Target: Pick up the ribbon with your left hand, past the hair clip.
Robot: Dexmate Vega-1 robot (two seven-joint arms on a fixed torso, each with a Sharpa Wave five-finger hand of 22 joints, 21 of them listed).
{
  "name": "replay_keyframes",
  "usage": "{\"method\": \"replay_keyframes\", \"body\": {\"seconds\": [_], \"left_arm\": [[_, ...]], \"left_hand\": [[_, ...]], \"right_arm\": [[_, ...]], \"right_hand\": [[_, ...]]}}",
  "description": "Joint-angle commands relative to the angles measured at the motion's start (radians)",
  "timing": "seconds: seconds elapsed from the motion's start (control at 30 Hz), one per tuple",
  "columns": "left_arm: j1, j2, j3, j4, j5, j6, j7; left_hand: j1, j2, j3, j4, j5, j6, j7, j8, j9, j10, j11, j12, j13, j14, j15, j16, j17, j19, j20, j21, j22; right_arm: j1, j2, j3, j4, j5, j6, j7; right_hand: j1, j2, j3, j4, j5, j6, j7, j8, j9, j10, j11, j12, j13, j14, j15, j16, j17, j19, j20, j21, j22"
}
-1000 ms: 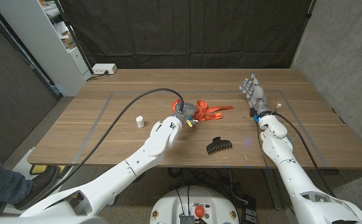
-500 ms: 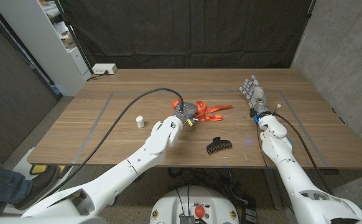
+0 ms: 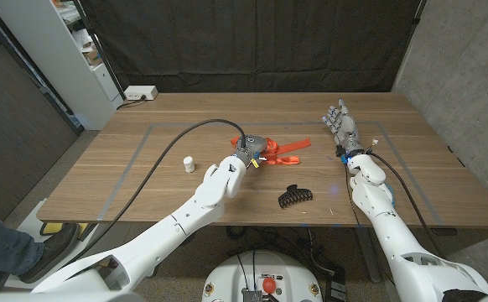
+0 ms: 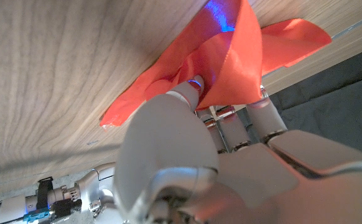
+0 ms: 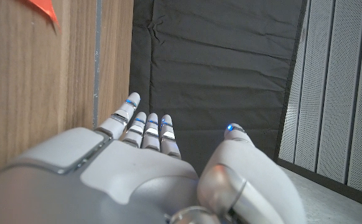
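An orange-red ribbon (image 3: 288,149) lies bunched at mid-table, two tails trailing right. My left hand (image 3: 255,148) sits on its left end, fingers closed into the cloth. In the left wrist view the ribbon (image 4: 231,56) is gathered around my fingertips (image 4: 194,84) and pinched there, against the wood. A black hair clip (image 3: 294,195) lies nearer the front edge, apart from that hand. At the right side my right hand (image 3: 342,122) stands on its edge with fingers apart, holding nothing; the right wrist view shows the same hand (image 5: 137,162) and a ribbon tip (image 5: 44,11).
A small white bottle (image 3: 189,164) stands left of my left arm. A black cable (image 3: 156,164) loops over the table to the left wrist. Grey tape lines (image 3: 135,159) mark a rectangle on the wooden table (image 3: 428,180). A white power strip (image 3: 141,93) sits at the far left edge.
My left hand has closed further over the ribbon, and the cloth has bunched and shifted slightly, one tail now lying shorter. The right hand has stayed where it was.
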Motion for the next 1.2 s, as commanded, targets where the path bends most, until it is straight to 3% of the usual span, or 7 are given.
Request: {"method": "replay_keyframes", "body": {"seconds": [0.03,0.23,1.2], "left_arm": [[0.011,0.006,-0.014,-0.012,-0.044,0.007,0.042],[0.027,0.01,-0.028,-0.026,-0.063,0.009,0.075],[0.044,0.02,-0.078,-0.097,-0.111,0.022,0.086]], "left_hand": [[0.028,-0.001,-0.012,0.001,0.007,0.016,0.002,0.018,0.017,0.021,0.01,0.014,0.025,0.016,-0.04,0.022,0.025,0.0,-0.017,0.014,0.004],[0.058,-0.004,-0.03,0.003,0.01,0.042,0.005,0.044,0.043,0.054,0.005,0.037,0.068,0.047,-0.06,0.059,0.061,0.009,-0.048,0.04,0.008],[0.068,0.005,-0.042,0.016,0.017,0.037,0.011,0.068,0.089,0.052,0.008,0.05,0.153,0.039,-0.048,0.044,0.082,-0.011,-0.057,0.081,0.006]], "right_arm": [[0.002,0.007,-0.001,-0.001,-0.005,0.002,-0.005],[-0.004,0.007,-0.004,-0.013,-0.006,-0.001,-0.008],[-0.004,0.005,-0.016,-0.045,-0.012,-0.011,-0.02]], "right_hand": [[0.001,0.006,0.002,-0.005,0.004,0.009,0.001,0.006,0.003,0.009,0.003,0.007,0.001,0.007,-0.001,0.009,0.001,0.01,-0.001,-0.003,0.005],[0.001,0.006,0.001,-0.006,0.004,0.01,0.001,0.006,0.003,0.01,0.004,0.007,0.001,0.007,-0.001,0.009,0.001,0.012,-0.001,-0.006,0.005],[0.002,0.009,0.001,-0.009,0.005,0.01,0.004,0.005,0.003,0.012,0.003,0.007,0.001,0.01,-0.002,0.009,0.001,0.019,-0.003,-0.014,0.005]]}}
